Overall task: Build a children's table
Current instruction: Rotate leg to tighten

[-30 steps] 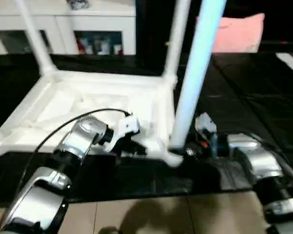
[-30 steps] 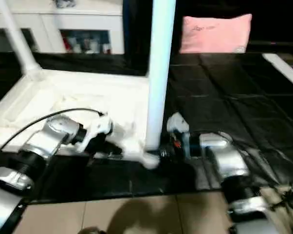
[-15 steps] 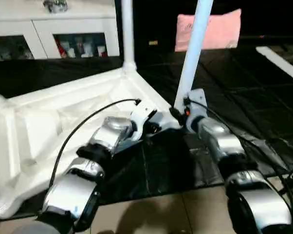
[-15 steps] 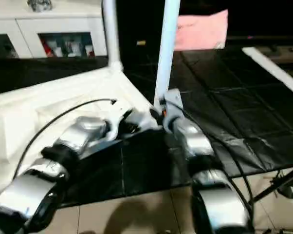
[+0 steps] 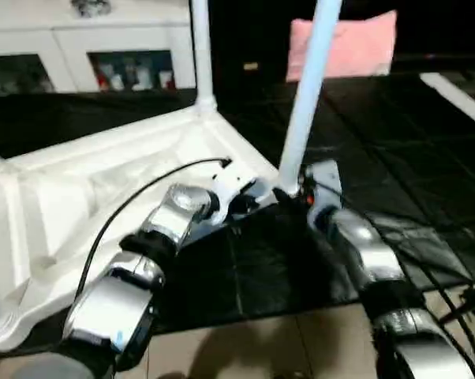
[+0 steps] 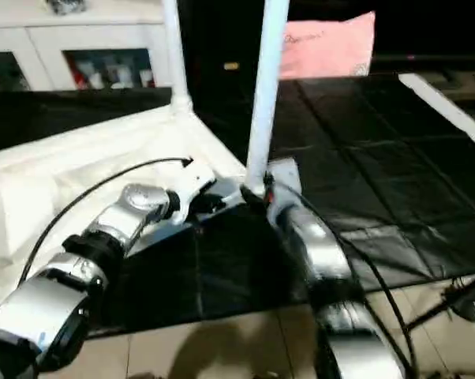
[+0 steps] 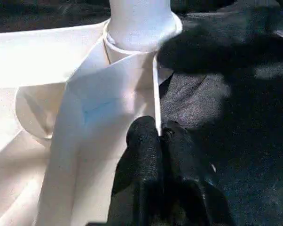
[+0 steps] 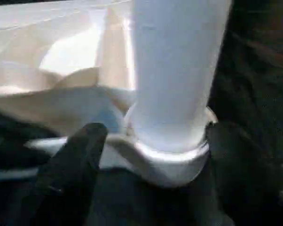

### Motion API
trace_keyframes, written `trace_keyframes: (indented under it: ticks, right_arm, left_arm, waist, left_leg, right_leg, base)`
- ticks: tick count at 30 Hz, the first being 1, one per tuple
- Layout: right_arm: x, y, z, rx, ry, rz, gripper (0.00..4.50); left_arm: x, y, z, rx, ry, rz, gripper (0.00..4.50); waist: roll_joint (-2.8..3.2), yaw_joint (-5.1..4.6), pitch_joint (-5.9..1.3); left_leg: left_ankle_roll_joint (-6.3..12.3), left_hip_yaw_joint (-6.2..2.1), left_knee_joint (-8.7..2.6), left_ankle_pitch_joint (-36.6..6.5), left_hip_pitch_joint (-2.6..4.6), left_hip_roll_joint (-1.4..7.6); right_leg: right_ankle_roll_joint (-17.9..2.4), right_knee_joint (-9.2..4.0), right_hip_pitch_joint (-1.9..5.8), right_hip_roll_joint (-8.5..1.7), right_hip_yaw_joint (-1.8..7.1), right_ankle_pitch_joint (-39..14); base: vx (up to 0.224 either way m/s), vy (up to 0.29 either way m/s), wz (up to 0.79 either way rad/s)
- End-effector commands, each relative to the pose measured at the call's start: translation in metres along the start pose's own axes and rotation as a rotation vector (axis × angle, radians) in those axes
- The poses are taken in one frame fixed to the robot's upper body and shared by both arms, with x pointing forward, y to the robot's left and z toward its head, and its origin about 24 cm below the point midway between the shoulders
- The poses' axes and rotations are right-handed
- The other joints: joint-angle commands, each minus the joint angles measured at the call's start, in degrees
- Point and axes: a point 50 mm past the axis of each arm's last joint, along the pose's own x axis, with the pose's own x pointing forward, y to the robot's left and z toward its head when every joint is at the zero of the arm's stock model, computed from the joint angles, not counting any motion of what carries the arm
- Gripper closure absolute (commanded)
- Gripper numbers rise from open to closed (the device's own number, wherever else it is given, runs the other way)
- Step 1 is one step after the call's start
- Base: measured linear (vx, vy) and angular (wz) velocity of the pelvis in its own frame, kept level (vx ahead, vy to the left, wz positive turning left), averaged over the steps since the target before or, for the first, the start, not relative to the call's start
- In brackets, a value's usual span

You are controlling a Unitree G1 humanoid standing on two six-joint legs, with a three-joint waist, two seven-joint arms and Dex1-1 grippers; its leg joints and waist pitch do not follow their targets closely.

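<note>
A black sheet (image 5: 395, 150) covers the work table, carrying the upturned children's table (image 5: 103, 181) and a pink pillow (image 5: 356, 47).

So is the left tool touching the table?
Touching: in the left wrist view, the left tool pinches the table's thin rim between its fingers.

It looked like a room in a home. A white cabinet (image 5: 103, 55) with glass doors stood at the back. A pink pillow (image 5: 356, 47) lay near it. Black mats (image 5: 395, 158) covered the work table above the tan tile floor (image 5: 245, 347).
</note>
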Motion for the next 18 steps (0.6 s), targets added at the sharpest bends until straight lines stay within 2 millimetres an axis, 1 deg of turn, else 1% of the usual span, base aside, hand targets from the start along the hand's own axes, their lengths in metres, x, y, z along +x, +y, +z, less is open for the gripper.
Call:
trace_keyframes:
  ticks: [1,2,3,4,5,6,7,8,9,10,11,12,13,14,15,16,17,18]
  right_arm:
    - [-0.016,0.003,-0.004,-0.024,-0.027,0.097,0.52]
    - [-0.023,0.003,-0.003,-0.037,-0.044,0.114,0.52]
    - [-0.024,0.003,-0.003,-0.039,-0.047,0.118,0.45]
    - [-0.032,0.004,-0.002,-0.054,-0.066,0.147,0.33]
    - [-0.035,0.005,-0.002,-0.058,-0.074,0.156,0.33]
    - [-0.036,0.006,-0.002,-0.057,-0.079,0.159,0.23]
    - [-0.039,0.008,-0.001,-0.049,-0.091,0.165,0.09]
    - [-0.039,0.008,-0.001,-0.049,-0.091,0.165,0.09]
    - [-0.039,0.011,-0.001,-0.045,-0.107,0.152,0.04]
    - [-0.039,0.011,0.0,-0.045,-0.111,0.147,0.04]
    - [-0.039,0.014,0.0,-0.043,-0.115,0.158,0.04]
    - [-0.039,0.015,0.001,-0.042,-0.117,0.166,0.04]
    - [-0.037,0.021,0.003,-0.034,-0.127,0.187,0.04]
    - [-0.036,0.022,0.004,-0.032,-0.128,0.193,0.04]
    - [-0.035,0.025,0.004,-0.028,-0.131,0.205,0.04]
    - [-0.035,0.027,0.005,-0.023,-0.133,0.216,0.01]
    - [-0.032,0.029,0.006,-0.024,-0.129,0.23,0.0]
    - [-0.03,0.031,0.007,-0.025,-0.126,0.237,0.0]
  left_arm:
    - [-0.003,0.007,0.022,0.123,-0.082,0.013,4.5]
    - [-0.005,0.01,0.022,0.149,-0.08,0.028,4.5]
    - [-0.005,0.01,0.022,0.153,-0.08,0.032,4.5]
    - [-0.007,0.014,0.022,0.172,-0.088,0.059,4.5]
    - [-0.008,0.015,0.023,0.17,-0.097,0.066,4.5]
    - [-0.009,0.015,0.024,0.165,-0.109,0.066,4.5]
    - [-0.01,0.016,0.026,0.156,-0.137,0.063,4.5]
    - [-0.01,0.016,0.026,0.156,-0.137,0.063,4.5]
    - [-0.013,0.017,0.028,0.144,-0.172,0.058,4.5]
    - [-0.014,0.017,0.029,0.141,-0.182,0.058,4.5]
    - [-0.015,0.019,0.029,0.135,-0.193,0.069,4.5]
    - [-0.016,0.02,0.03,0.131,-0.201,0.077,4.5]
    - [-0.021,0.024,0.033,0.116,-0.244,0.077,4.5]
    - [-0.023,0.024,0.033,0.109,-0.251,0.07,4.5]
    - [-0.026,0.025,0.034,0.097,-0.266,0.056,4.5]
    - [-0.028,0.026,0.035,0.085,-0.279,0.037,4.22]
    - [-0.036,0.028,0.035,0.065,-0.293,0.018,3.95]
    - [-0.042,0.03,0.035,0.054,-0.301,0.005,3.95]
  waist:
    - [0.13,0.54,-3.96]
    - [0.18,0.72,-4.05]
    - [0.06,0.89,-4.14]
    - [0.22,1.04,-4.17]
    - [0.14,1.06,-4.08]
    - [0.05,1.05,-4.06]
    - [-0.13,1.09,-4.0]
    - [0.05,1.12,-3.99]
    - [-0.21,1.15,-3.99]
    - [0.0,1.2,-3.99]
    - [0.05,1.22,-4.02]
    - [-0.14,1.28,-4.03]
    - [-0.21,1.38,-4.13]
    - [-0.16,1.41,-4.25]
    - [-0.71,1.41,-4.3]
    - [-0.46,1.41,-4.38]
    - [-0.64,1.37,-4.54]
    - [-0.38,1.49,-4.71]
  left_leg:
    - [5.2,-0.06,-3.08,-10.39,-0.04,0.82]
    - [5.19,-0.13,-3.02,-10.26,-0.05,0.88]
    - [5.54,-0.14,-3.03,-9.88,-0.11,0.94]
    - [5.5,-0.26,-3.03,-9.39,-0.35,0.89]
    - [5.53,-0.19,-3.03,-9.62,-0.3,0.91]
    - [5.46,-0.24,-3.06,-9.58,-0.38,0.92]
    - [5.44,-0.16,-3.04,-9.36,-0.32,0.94]
    - [5.4,-0.24,-3.09,-9.25,-0.35,1.02]
    - [5.45,-0.16,-3.01,-8.93,-0.38,1.09]
    - [5.39,-0.21,-3.03,-8.36,-0.49,1.1]
    - [5.39,-0.22,-3.02,-8.13,-0.48,1.15]
    - [5.54,-0.22,-3.01,-7.77,-0.52,1.15]
    - [5.75,-0.24,-2.91,-6.82,-0.62,1.13]
    - [5.89,-0.25,-2.88,-6.24,-0.67,1.12]
    - [6.31,-0.29,-2.86,-5.1,-0.87,1.16]
    - [6.85,-0.22,-2.72,-4.41,-0.83,1.2]
    - [7.09,-0.21,-2.65,-3.87,-0.78,1.28]
    - [7.55,-0.26,-2.55,-2.53,-0.84,1.45]
  right_leg:
    - [-8.98,-5.41,4.06,-3.27,3.31,-10.85]
    - [-8.83,-5.15,4.15,-3.31,3.35,-10.58]
    - [-8.85,-5.05,4.03,-3.36,3.38,-10.17]
    - [-8.86,-4.97,4.2,-3.26,3.21,-9.95]
    - [-8.71,-5.14,4.08,-3.26,3.19,-10.38]
    - [-8.78,-5.07,4.14,-3.35,3.15,-11.06]
    - [-8.69,-5.18,3.95,-3.33,3.16,-11.76]
    - [-8.8,-5.11,3.87,-3.39,3.13,-12.23]
    - [-8.9,-5.23,3.75,-3.47,3.15,-12.7]
    - [-9.12,-5.09,3.73,-3.5,3.19,-12.44]
    - [-9.25,-5.06,3.7,-3.55,3.22,-12.02]
    - [-9.58,-4.89,3.72,-3.55,3.23,-11.09]
    - [-10.06,-4.61,3.81,-3.65,3.27,-9.68]
    - [-10.26,-4.45,3.86,-3.66,3.31,-8.61]
    - [-11.02,-3.88,3.98,-3.67,3.34,-6.15]
    - [-11.72,-3.7,3.86,-3.73,3.42,-4.13]
    - [-12.29,-3.36,3.87,-3.73,3.49,-2.49]
    - [-13.7,-2.8,3.81,-3.89,3.52,0.4]
  base:
    - [0.0,0.0,0.0]
    - [0.0,0.0,0.0]
    - [0.0,0.0,0.0]
    - [0.0,0.0,0.0]
    - [0.0,0.0,0.0]
    - [0.0,0.0,0.0]
    - [0.0,0.0,0.0]
    - [0.0,0.0,0.0]
    - [0.0,0.0,0.0]
    - [0.0,0.0,0.0]
    - [0.0,0.0,0.0]
    - [0.0,0.0,0.0]
    - [0.0,0.0,0.0]
    - [0.0,0.0,0.0]
    - [0.0,0.0,0.0]
    - [0.0,0.0,0.0]
    - [0.0,0.0,0.0]
    - [0.0,0.0,0.0]
